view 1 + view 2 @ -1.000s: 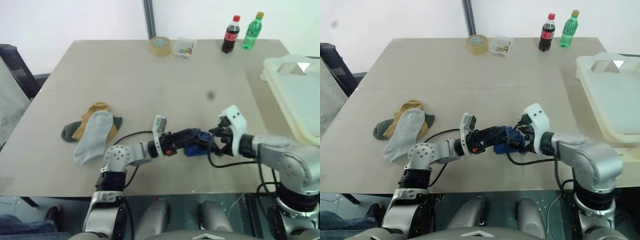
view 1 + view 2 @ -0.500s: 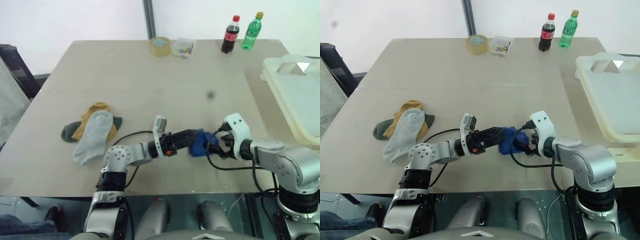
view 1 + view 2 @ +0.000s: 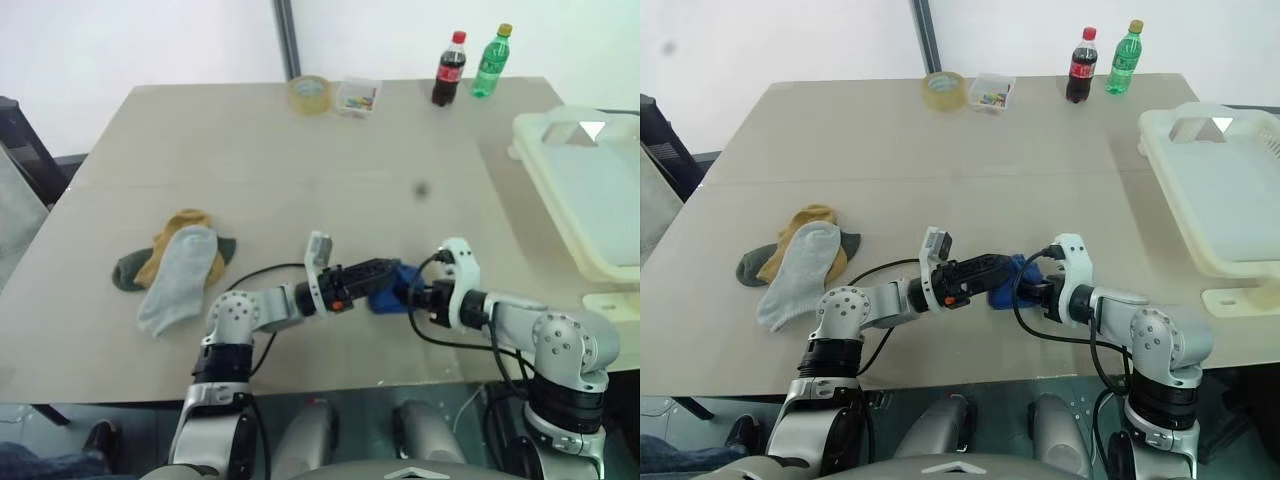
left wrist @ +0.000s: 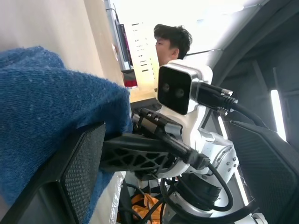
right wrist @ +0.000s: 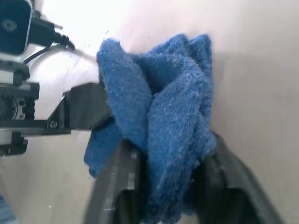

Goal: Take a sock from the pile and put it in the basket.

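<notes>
Handing the blue sock (image 5: 163, 121) from one arm to the other, I am at the point where both grippers meet low over the desk (image 3: 300, 150). My right gripper (image 3: 418, 296) has its jaws clenched on the bunched sock, which bulges out ahead of them in the right wrist view. My left gripper (image 3: 385, 277) stands with its jaws released, one black finger (image 4: 70, 172) lying against the sock's side but no longer pinching it.

To do this well, I judge I should first draw the left jaws straight back, away from the sock, so the loose knit does not snag on that finger and tug out of the right jaws. Only then should the right arm lift, high enough that the dangling end clears the desk, and swing towards the cream basket (image 3: 540, 135), well off to the right of both jaws. Its thick rim needs clearing before release.

Behind the left jaws, well apart, lies the pile (image 3: 175, 265).
</notes>
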{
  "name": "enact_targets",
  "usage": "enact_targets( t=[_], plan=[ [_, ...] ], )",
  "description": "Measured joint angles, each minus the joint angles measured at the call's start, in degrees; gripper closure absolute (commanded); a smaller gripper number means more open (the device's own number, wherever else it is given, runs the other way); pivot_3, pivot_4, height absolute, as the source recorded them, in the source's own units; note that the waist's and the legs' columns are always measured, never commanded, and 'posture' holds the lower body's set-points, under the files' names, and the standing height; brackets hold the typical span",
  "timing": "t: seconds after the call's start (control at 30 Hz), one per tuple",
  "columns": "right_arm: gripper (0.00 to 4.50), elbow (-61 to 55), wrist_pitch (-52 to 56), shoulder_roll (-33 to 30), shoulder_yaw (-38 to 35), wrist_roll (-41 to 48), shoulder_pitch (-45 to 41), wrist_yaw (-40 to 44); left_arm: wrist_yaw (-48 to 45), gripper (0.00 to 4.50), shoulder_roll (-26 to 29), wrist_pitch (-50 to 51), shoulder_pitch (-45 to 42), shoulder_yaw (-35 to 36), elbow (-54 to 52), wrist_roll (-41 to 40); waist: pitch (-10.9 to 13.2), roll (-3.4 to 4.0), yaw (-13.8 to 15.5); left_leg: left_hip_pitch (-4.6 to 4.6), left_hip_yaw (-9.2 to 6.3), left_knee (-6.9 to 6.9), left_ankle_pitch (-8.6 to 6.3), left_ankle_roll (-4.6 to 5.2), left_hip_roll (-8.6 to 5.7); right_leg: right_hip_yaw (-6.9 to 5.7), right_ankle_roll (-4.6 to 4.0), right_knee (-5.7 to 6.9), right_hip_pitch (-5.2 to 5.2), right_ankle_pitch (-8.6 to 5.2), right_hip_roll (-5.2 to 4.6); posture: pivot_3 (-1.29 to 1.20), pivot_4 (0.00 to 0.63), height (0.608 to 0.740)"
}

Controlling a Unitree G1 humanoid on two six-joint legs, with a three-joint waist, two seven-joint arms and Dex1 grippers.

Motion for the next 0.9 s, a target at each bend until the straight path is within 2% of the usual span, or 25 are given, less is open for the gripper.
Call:
enact_targets(
  t=[0.07, 0.23, 0.43, 0.47, 0.6, 0.63, 0.67, 0.73, 0.9],
  plan=[
    [4.48, 0.3, 0.3, -0.1, 0.2, 1.3, 0.0, -0.2, 0.0, 0.00, -0.1, 0.0, 0.0, 0.2, 0.0, 0.0, 0.0, 0.00, -0.1, 0.00, 0.00, 0.00, 0.00, 0.00, 0.00, 0.00, 0.00, 0.00, 0.00, 0.00, -0.01, 0.00, 0.150, 0.740],
    [4.50, 1.1, 0.3, -0.9, 0.2, 3.3, -0.1, -1.1, 0.1, 0.00, -0.2, 0.0, 0.0, 0.4, -0.1, 0.1, 0.0, 0.00, 0.0, 0.00, 0.00, 0.01, -0.01, 0.01, -0.01, 0.00, 0.00, 0.00, 0.00, 0.00, -0.01, 0.00, 0.150, 0.740],
    [4.50, 3.0, 0.8, -1.7, -2.2, 6.0, -0.8, -2.2, -3.7, 0.00, 5.5, -8.8, 3.8, -4.4, -9.9, 9.5, 0.0, 0.02, 0.0, -0.02, 0.04, -0.05, 0.00, -0.01, -0.01, 0.07, 0.00, -0.06, -0.02, 0.00, -0.05, 0.00, 0.150, 0.740],
    [4.50, 3.1, 1.0, -2.1, -2.6, 6.2, -0.9, -2.3, -4.3, 0.00, 6.3, -11.3, 4.4, -5.3, -11.3, 11.6, 0.0, 0.03, 0.1, -0.03, 0.04, -0.05, 0.00, -0.01, -0.01, 0.07, 0.00, -0.06, -0.02, 0.00, -0.06, 0.00, 0.150, 0.740],
    [4.50, 3.8, 1.4, -4.9, -6.1, 7.3, -1.2, -2.7, -10.9, 0.00, 14.2, -32.5, 9.3, -14.1, -18.5, 29.1, 0.1, 0.09, 0.8, -0.07, 0.09, -0.19, 0.00, -0.01, -0.06, 0.12, -0.01, -0.25, -0.01, 0.01, -0.13, 0.00, 0.150, 0.740],
    [4.50, 4.0, 1.4, -5.1, -7.1, 7.3, -1.3, -2.9, -12.9, 0.00, 14.8, -38.3, 10.6, -15.7, -18.8, 32.8, 0.1, 0.11, 1.1, -0.07, 0.13, -0.23, 0.00, -0.01, -0.07, 0.13, -0.02, -0.28, -0.03, 0.01, -0.14, 0.00, 0.150, 0.740],
    [4.50, 4.3, 1.4, -5.2, -8.0, 7.3, -1.4, -3.0, -15.3, 0.00, 14.3, -45.7, 12.5, -16.6, -18.9, 35.8, 0.1, 0.13, 1.3, -0.08, 0.15, -0.25, 0.00, -0.01, -0.07, 0.14, -0.02, -0.30, -0.06, 0.01, -0.16, 0.00, 0.150, 0.740],
    [4.50, 4.9, 1.4, -5.7, -9.3, 6.9, -2.2, -3.5, -18.2, 0.00, 12.3, -53.6, 14.3, -17.7, -18.9, 37.8, 0.1, 0.14, 1.8, -0.20, 0.09, -0.25, 0.00, 0.00, -0.07, 0.14, -0.02, -0.32, -0.10, 0.01, -0.21, 0.00, 0.150, 0.740],
    [4.50, 6.6, 1.4, -6.8, -12.2, 7.1, -4.7, -5.3, -20.1, 0.00, 10.1, -63.0, 14.7, -17.9, -18.9, 40.9, 0.1, 0.17, 1.4, -0.19, 0.07, -0.25, -0.12, 0.21, -0.05, 0.12, -0.01, -0.24, -0.11, 0.01, -0.16, 0.00, 0.150, 0.740]
  ],
)
